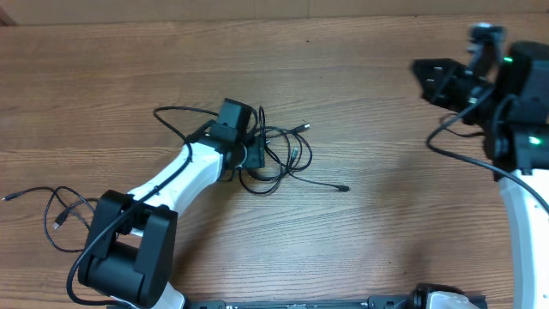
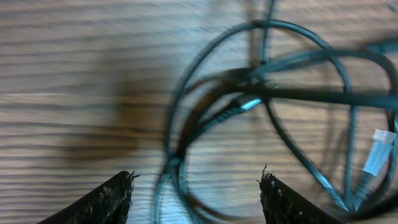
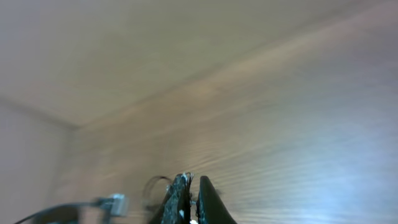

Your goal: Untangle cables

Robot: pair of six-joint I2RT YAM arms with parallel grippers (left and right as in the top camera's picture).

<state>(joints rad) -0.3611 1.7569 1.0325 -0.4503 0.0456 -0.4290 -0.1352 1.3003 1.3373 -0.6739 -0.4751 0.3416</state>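
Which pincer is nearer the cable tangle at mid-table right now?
Left. The left pincer hangs right over the tangle, jaws apart astride its loops; the right pincer is shut, far away at the right side.

Tangled cables (image 1: 276,160): thin black cords, looped and crossing over one another, lying flat mid-table (image 1: 386,240).
Loose ends: one plug (image 1: 304,127) juts out at the far right of the knot; a second plug (image 1: 343,188) trails off right.
Separate cable (image 1: 53,215): loosely curled, well apart at the left.
Close up: overlapping loops around a silver plug tip (image 2: 251,104).
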